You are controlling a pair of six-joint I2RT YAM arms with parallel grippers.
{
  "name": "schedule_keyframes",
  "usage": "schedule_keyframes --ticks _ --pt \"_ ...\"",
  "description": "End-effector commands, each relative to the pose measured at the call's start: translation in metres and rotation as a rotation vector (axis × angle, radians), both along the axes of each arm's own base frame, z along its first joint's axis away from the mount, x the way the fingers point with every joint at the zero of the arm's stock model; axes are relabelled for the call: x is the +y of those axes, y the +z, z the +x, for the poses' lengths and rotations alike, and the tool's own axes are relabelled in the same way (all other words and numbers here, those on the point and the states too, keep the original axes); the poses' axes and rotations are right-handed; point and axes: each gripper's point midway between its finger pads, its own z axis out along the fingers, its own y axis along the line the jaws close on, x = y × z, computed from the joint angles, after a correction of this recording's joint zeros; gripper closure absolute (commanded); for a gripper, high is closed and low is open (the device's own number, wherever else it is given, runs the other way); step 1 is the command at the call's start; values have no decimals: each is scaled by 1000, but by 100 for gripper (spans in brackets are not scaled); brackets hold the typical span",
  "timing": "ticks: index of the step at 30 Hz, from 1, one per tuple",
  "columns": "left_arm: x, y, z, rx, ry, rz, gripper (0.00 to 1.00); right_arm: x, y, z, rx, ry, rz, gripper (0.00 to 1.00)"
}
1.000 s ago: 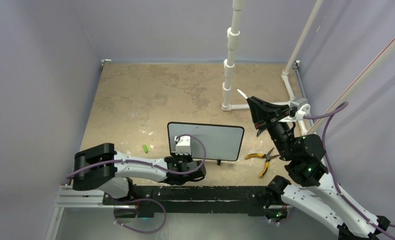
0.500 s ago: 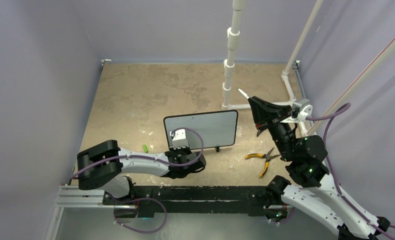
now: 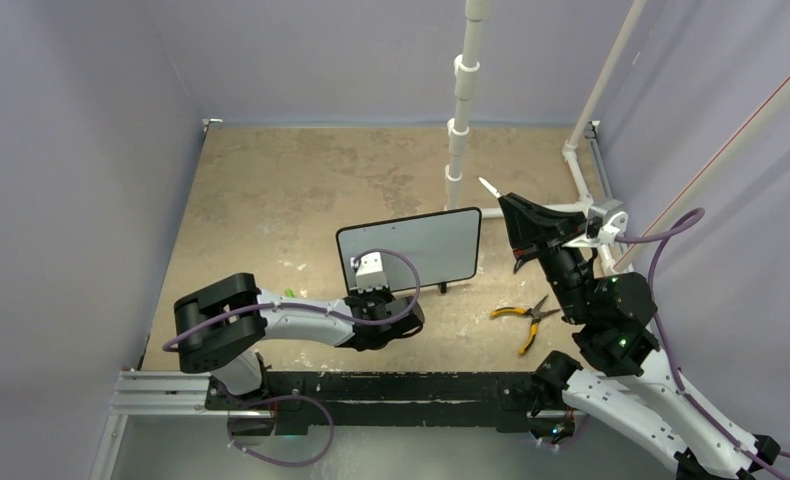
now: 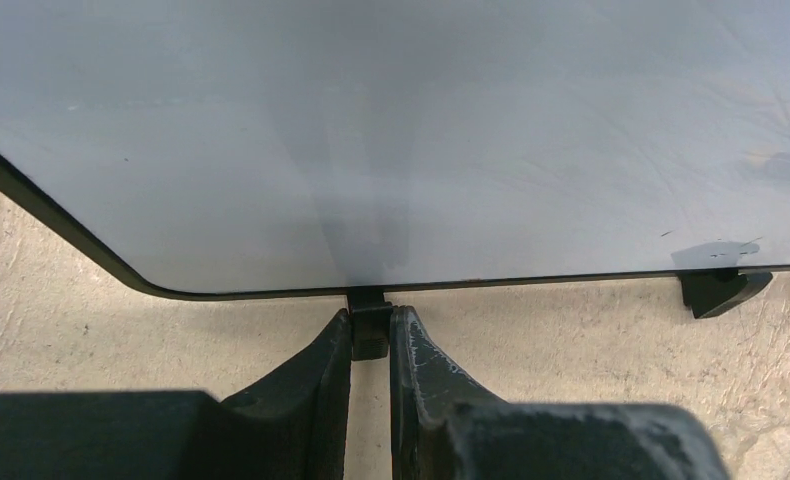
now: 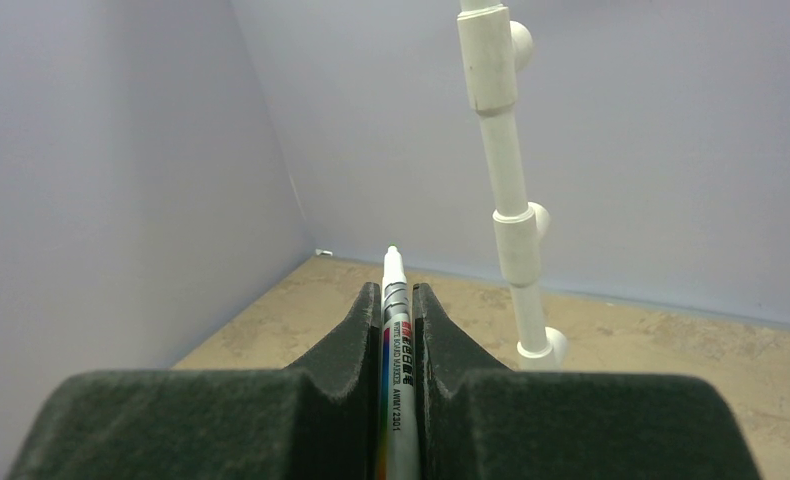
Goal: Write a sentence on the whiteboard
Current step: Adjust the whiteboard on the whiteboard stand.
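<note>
The whiteboard (image 3: 416, 248), white with a thin black frame, stands tilted mid-table; its face (image 4: 391, 130) fills the upper part of the left wrist view. No sentence is visible on it. My left gripper (image 3: 368, 291) (image 4: 371, 335) is shut on the board's small black foot at its lower edge. The other foot (image 4: 721, 290) hangs free to the right. My right gripper (image 3: 519, 212) (image 5: 398, 300) hovers right of the board, shut on a white marker (image 5: 395, 300) whose tip (image 3: 485, 186) points up and to the far left.
Yellow-handled pliers (image 3: 524, 318) lie on the table right of the board, under the right arm. A white pipe stand (image 3: 458, 150) (image 5: 506, 180) rises behind the board. Lilac walls close in the table on three sides.
The left gripper has carried the whiteboard away from the near edge and turned it so that its right end sits higher. The left arm's elbow swung right. The right arm has barely moved.
</note>
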Motion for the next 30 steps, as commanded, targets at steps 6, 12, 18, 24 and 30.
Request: schedule_keyframes --ticks 6,12,18,24,30 --pt "-25 37 1 -22 -30 -134 54 -7 8 -2 -22 -22 32 100" --pt "-24 55 -16 24 -102 -128 34 -7 9 -2 -24 -23 32 100" --pt "-31 87 -42 61 -300 -151 18 -8 11 -3 -33 -23 33 100" --pt "-29 144 -48 25 -475 -55 16 -5 11 -2 -30 -12 35 100" --pt "-28 215 -28 -94 -622 19 14 -4 13 -4 -32 0 42 100"
